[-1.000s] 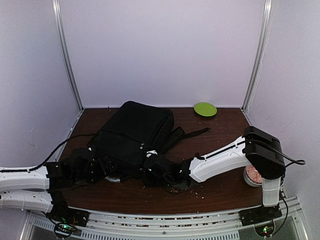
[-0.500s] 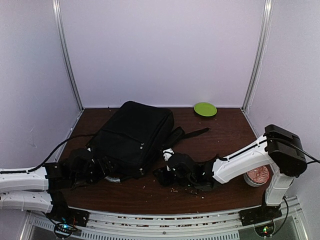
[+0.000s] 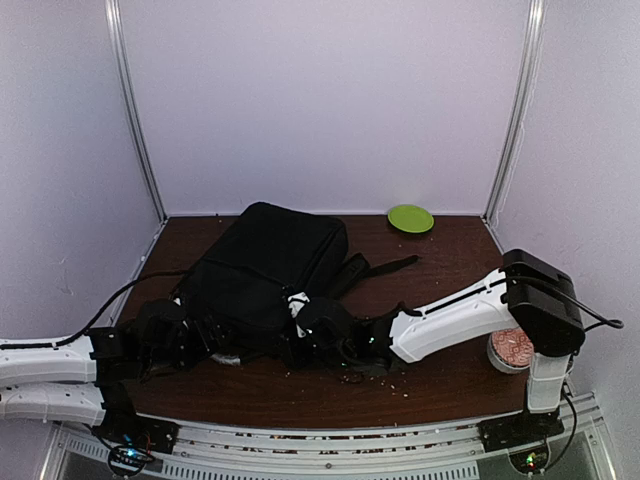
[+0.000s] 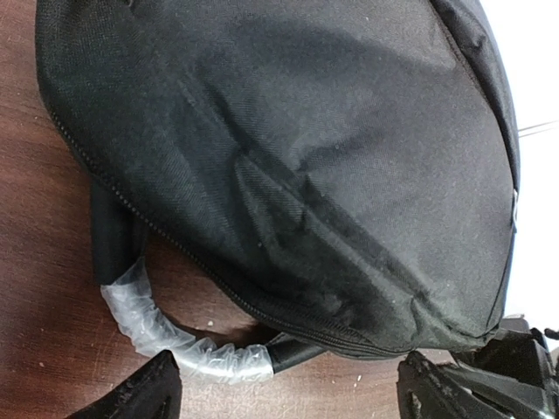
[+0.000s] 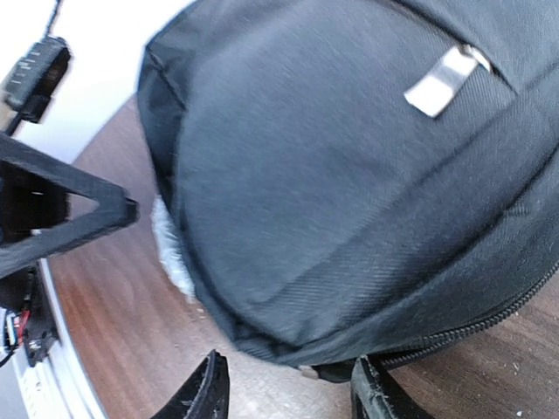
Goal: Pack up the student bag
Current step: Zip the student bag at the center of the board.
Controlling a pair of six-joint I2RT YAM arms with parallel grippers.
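Black student bag (image 3: pixel 265 265) left of centre, brown tabletop (image 3: pixel 455 250) showing at right

Left pincer (image 4: pixel 288 403) gapes wide — right pincer (image 5: pixel 293 393) half-spread.

The large black soft fabric student bag (image 3: pixel 265 265) lies on the left half of the dark brown wooden table (image 3: pixel 450 275). My right claw (image 3: pixel 308 322) reaches across to its near right edge, and my left claw (image 3: pixel 185 335) sits at its near left corner. A round green plate (image 3: pixel 410 218) rests far right, well apart. Pale crumbs (image 3: pixel 390 380) dot the near table.
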